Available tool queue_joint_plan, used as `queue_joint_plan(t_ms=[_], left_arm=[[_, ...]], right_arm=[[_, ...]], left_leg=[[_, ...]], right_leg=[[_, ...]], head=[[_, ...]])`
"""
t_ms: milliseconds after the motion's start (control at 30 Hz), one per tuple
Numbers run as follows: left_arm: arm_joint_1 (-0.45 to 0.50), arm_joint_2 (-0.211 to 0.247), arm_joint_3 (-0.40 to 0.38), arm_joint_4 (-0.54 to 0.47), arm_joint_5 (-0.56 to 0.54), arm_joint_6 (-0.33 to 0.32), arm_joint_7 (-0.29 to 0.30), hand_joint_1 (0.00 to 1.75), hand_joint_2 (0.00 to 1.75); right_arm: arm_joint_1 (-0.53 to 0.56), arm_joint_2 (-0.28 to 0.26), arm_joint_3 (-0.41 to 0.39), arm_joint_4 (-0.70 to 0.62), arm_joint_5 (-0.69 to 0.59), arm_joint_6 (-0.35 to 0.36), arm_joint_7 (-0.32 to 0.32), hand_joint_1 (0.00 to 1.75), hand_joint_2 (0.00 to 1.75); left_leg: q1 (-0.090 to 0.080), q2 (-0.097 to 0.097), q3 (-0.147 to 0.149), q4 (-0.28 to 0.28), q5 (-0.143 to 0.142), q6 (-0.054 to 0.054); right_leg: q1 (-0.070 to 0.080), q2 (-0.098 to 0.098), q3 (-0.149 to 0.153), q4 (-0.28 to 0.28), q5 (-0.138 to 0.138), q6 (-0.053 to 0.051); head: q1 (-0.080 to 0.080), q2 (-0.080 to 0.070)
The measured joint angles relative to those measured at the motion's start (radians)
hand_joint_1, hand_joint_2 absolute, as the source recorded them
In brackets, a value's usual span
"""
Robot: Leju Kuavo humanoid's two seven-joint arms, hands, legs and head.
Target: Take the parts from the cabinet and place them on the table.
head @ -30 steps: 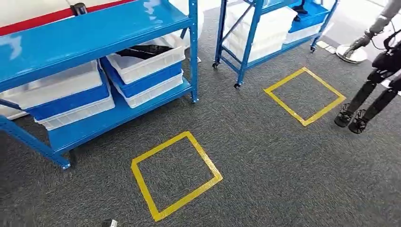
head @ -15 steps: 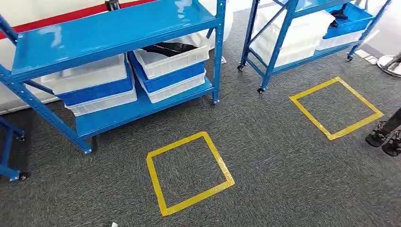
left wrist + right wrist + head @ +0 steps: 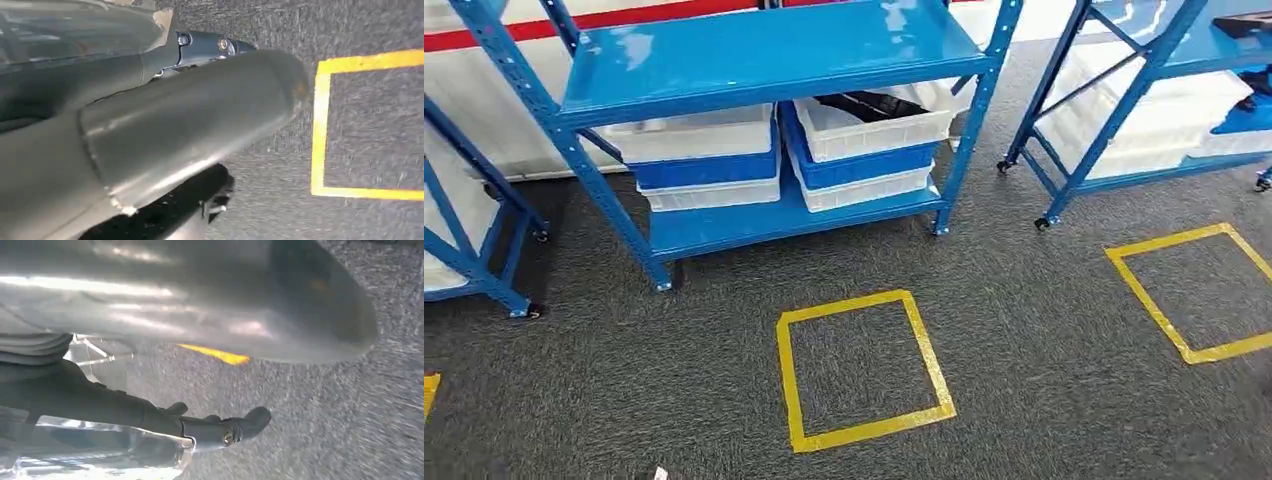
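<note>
A blue metal cabinet (image 3: 764, 50) with open shelves is seen straight ahead in the head view, standing on grey carpet (image 3: 1044, 340). On its lower shelf two stacks of bins are set side by side: a white bin (image 3: 689, 135) over a blue and a white one on the left, and a white bin (image 3: 874, 125) over a blue and a white one on the right. Dark parts (image 3: 874, 103) are seen lying in the top right bin. A yellow taped square (image 3: 864, 370) is marked on the carpet in front of the cabinet, and part of another (image 3: 1194, 290) further right. A second blue rack (image 3: 1144, 90) with white bins stands to the right, and a third (image 3: 464, 210) at the left edge. In the wrist views, blurred carpet and yellow tape (image 3: 320, 125) are shown behind grey rounded covers. Whether the fingers of either hand are spread or pressed together cannot be told.
</note>
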Motion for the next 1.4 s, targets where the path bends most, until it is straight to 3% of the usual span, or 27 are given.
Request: queue_joint_plan(t_ms=[33,100,133,200,267,300,333,367,433,467,500,533,633,667,800,833,867,933,1000,1033,1067,1133,1167,1267,1300,1333,1400], left_arm=[[0.001,0.000,0.000,0.000,0.003,0.003,-0.001,0.00,0.00],[0.001,0.000,0.000,-0.001,0.009,0.003,-0.005,0.00,0.00],[0.001,0.000,0.000,-0.001,0.011,0.003,-0.006,0.00,0.00],[0.001,0.000,0.000,-0.003,0.015,0.004,-0.010,0.00,0.00],[0.001,0.000,0.000,-0.003,0.018,0.004,-0.012,0.00,0.00],[0.000,0.001,0.000,-0.004,0.018,0.004,-0.013,0.00,0.00],[0.002,0.001,-0.001,-0.006,0.019,0.004,-0.013,0.00,0.00],[0.002,0.001,-0.002,-0.008,0.020,0.004,-0.013,0.00,0.00],[-0.001,0.001,-0.002,-0.008,0.023,0.004,-0.015,0.00,0.00],[0.000,0.001,-0.002,-0.008,0.026,0.004,-0.015,0.00,0.00],[0.001,0.001,-0.002,-0.008,0.029,0.004,-0.015,0.00,0.00],[0.002,0.001,-0.003,-0.008,0.029,0.004,-0.015,0.00,0.00],[0.000,0.001,-0.002,-0.008,0.030,0.004,-0.016,0.00,0.00],[-0.003,0.001,-0.002,-0.008,0.031,0.004,-0.016,0.00,0.00],[-0.001,0.002,-0.002,-0.009,0.039,0.003,-0.016,0.00,0.00],[-0.001,0.002,-0.003,-0.010,0.040,0.003,-0.016,0.00,0.00],[-0.002,0.001,-0.003,-0.012,0.041,0.003,-0.017,0.00,0.00],[-0.002,0.002,-0.002,-0.012,0.042,0.003,-0.017,0.00,0.00],[-0.001,0.002,-0.001,-0.013,0.042,0.003,-0.017,0.00,0.00],[-0.001,0.002,-0.001,-0.013,0.043,0.003,-0.017,0.00,0.00],[-0.001,0.002,-0.001,-0.013,0.044,0.003,-0.017,0.00,0.00],[-0.001,0.002,-0.001,-0.013,0.048,0.003,-0.017,0.00,0.00],[-0.001,0.002,-0.001,-0.013,0.048,0.003,-0.017,0.00,0.00],[-0.001,0.002,0.000,-0.014,0.049,0.003,-0.017,0.00,0.00],[-0.001,0.002,0.000,-0.014,0.049,0.003,-0.017,0.00,0.00],[-0.002,0.003,0.000,-0.014,0.049,0.003,-0.017,0.00,0.00],[-0.002,0.003,-0.002,-0.015,0.049,0.002,-0.017,0.00,0.00]], right_arm=[[0.000,-0.001,-0.002,0.000,0.000,0.000,-0.005,0.00,0.00],[-0.001,-0.003,-0.005,0.000,0.000,0.000,-0.009,0.00,0.00],[-0.001,-0.004,-0.005,0.000,0.001,0.000,-0.010,0.00,0.00],[-0.005,-0.004,-0.005,0.000,0.003,0.000,-0.010,0.00,0.00],[-0.007,-0.005,-0.006,0.000,0.005,0.000,-0.010,0.00,0.00],[-0.007,-0.005,-0.006,0.000,0.006,0.000,-0.010,0.00,0.00],[-0.006,-0.004,-0.006,0.000,0.007,0.000,-0.010,0.00,0.00],[-0.005,-0.004,-0.006,0.000,0.008,0.000,-0.010,0.00,0.00],[-0.004,-0.004,-0.006,0.000,0.009,0.000,-0.010,0.00,0.00],[-0.004,-0.005,-0.006,0.000,0.009,0.000,-0.010,0.00,0.00],[-0.004,-0.005,-0.006,0.000,0.010,0.000,-0.010,0.00,0.00],[-0.004,-0.005,-0.006,0.000,0.010,0.000,-0.010,0.00,0.00],[-0.006,-0.004,-0.006,0.000,0.016,0.001,-0.010,0.00,0.00],[-0.006,-0.004,-0.006,0.000,0.018,0.001,-0.010,0.00,0.00],[-0.007,-0.004,-0.006,0.000,0.025,0.001,-0.011,0.00,0.00],[-0.007,-0.005,-0.006,0.000,0.025,0.001,-0.011,0.00,0.00],[-0.007,-0.006,-0.006,0.000,0.026,0.001,-0.011,0.00,0.00],[-0.006,-0.006,-0.006,0.000,0.026,0.002,-0.011,0.00,0.00],[-0.006,-0.007,-0.006,0.000,0.026,0.002,-0.011,0.00,0.00],[-0.004,-0.007,-0.006,0.000,0.026,0.002,-0.011,0.00,0.00],[-0.004,-0.008,-0.006,0.000,0.026,0.002,-0.011,0.00,0.00],[-0.005,-0.011,-0.006,0.000,0.027,0.002,-0.011,0.00,0.00],[-0.004,-0.011,-0.006,0.000,0.027,0.003,-0.011,0.00,0.00],[-0.008,-0.011,-0.006,0.000,0.027,0.004,-0.012,0.00,0.00],[-0.008,-0.011,-0.006,0.000,0.027,0.004,-0.012,0.00,0.00],[-0.008,-0.011,-0.006,0.000,0.027,0.004,-0.012,0.00,0.00],[-0.006,-0.011,-0.006,0.000,0.027,0.004,-0.012,0.00,0.00]], left_leg=[[0.000,-0.009,0.001,0.001,-0.001,-0.001],[0.001,-0.022,0.005,0.003,-0.004,-0.006],[0.001,-0.025,0.005,0.006,-0.007,-0.012],[-0.007,-0.026,0.005,0.008,-0.016,-0.026],[-0.003,-0.026,0.007,0.004,-0.016,-0.036],[0.000,-0.025,0.006,0.008,-0.019,-0.041],[0.001,-0.001,-0.003,0.035,-0.038,-0.045],[0.003,0.016,-0.025,0.087,-0.076,-0.049],[0.004,0.027,-0.105,0.251,-0.158,-0.060],[0.005,0.029,-0.139,0.315,-0.177,-0.063],[0.006,0.029,-0.151,0.334,-0.171,-0.065],[0.006,0.031,-0.140,0.304,-0.142,-0.064],[0.009,0.045,-0.006,0.041,-0.014,-0.054],[0.002,0.051,0.005,0.018,-0.024,-0.049],[-0.009,0.037,0.008,0.006,-0.025,-0.020],[0.003,0.036,0.019,-0.006,-0.015,-0.010],[0.001,0.033,0.022,-0.009,-0.015,-0.004],[0.000,0.032,0.023,-0.008,-0.018,0.002],[-0.001,0.027,0.024,-0.008,-0.021,0.003],[-0.001,0.023,0.028,-0.008,-0.023,0.001],[-0.001,0.018,0.033,-0.007,-0.027,-0.001],[0.000,0.013,0.046,-0.006,-0.036,-0.008],[-0.004,0.012,0.047,-0.005,-0.042,-0.016],[-0.007,0.011,0.052,-0.004,-0.055,-0.030],[-0.005,0.011,0.053,-0.004,-0.057,-0.034],[0.000,0.013,0.053,0.002,-0.063,-0.041],[0.003,0.027,0.019,0.083,-0.109,-0.051]], right_leg=[[-0.001,0.000,0.013,-0.046,0.032,0.012],[-0.005,0.001,0.082,-0.216,0.114,0.031],[-0.010,0.007,0.111,-0.295,0.143,0.028],[0.001,0.007,0.105,-0.297,0.148,0.000],[0.007,0.007,0.105,-0.296,0.149,-0.016],[-0.010,0.005,0.118,-0.301,0.155,-0.026],[-0.010,0.003,0.119,-0.303,0.157,-0.032],[-0.010,0.000,0.119,-0.303,0.157,-0.039],[-0.007,-0.006,0.119,-0.303,0.156,-0.042],[-0.006,-0.009,0.119,-0.303,0.154,-0.044],[-0.006,-0.011,0.120,-0.303,0.153,-0.043],[-0.006,-0.012,0.122,-0.303,0.152,-0.044],[-0.006,-0.013,0.133,-0.303,0.145,-0.039],[0.006,-0.013,0.135,-0.301,0.140,-0.032],[0.005,-0.019,0.134,-0.313,0.135,-0.008],[0.005,-0.017,0.135,-0.300,0.130,-0.004],[0.005,-0.011,0.121,-0.263,0.108,-0.007],[0.000,-0.006,0.033,-0.098,0.030,-0.015],[0.001,-0.003,-0.034,0.017,0.002,-0.008],[0.000,-0.003,-0.038,0.010,0.016,0.001],[0.000,-0.003,-0.014,-0.050,0.051,0.013],[-0.004,-0.002,0.072,-0.242,0.139,0.028],[-0.004,-0.001,0.090,-0.296,0.164,0.020],[0.007,-0.001,0.097,-0.297,0.162,-0.009],[0.006,-0.001,0.098,-0.298,0.162,-0.016],[-0.009,-0.001,0.105,-0.302,0.164,-0.024],[-0.007,-0.002,0.112,-0.303,0.157,-0.038]], head=[[0.001,0.000],[0.002,0.000],[0.003,0.000],[0.003,0.000],[0.003,0.000],[0.003,0.000],[0.003,0.000],[-0.006,0.000],[-0.008,0.000],[-0.008,0.000],[-0.007,0.000],[-0.008,0.000],[-0.011,0.000],[-0.011,0.000],[-0.013,0.000],[-0.011,0.000],[-0.008,0.000],[-0.005,0.000],[-0.004,0.000],[-0.005,0.000],[-0.004,0.000],[-0.003,0.000],[-0.001,0.000],[-0.003,0.000],[-0.003,0.000],[-0.003,0.000],[-0.007,0.000]])
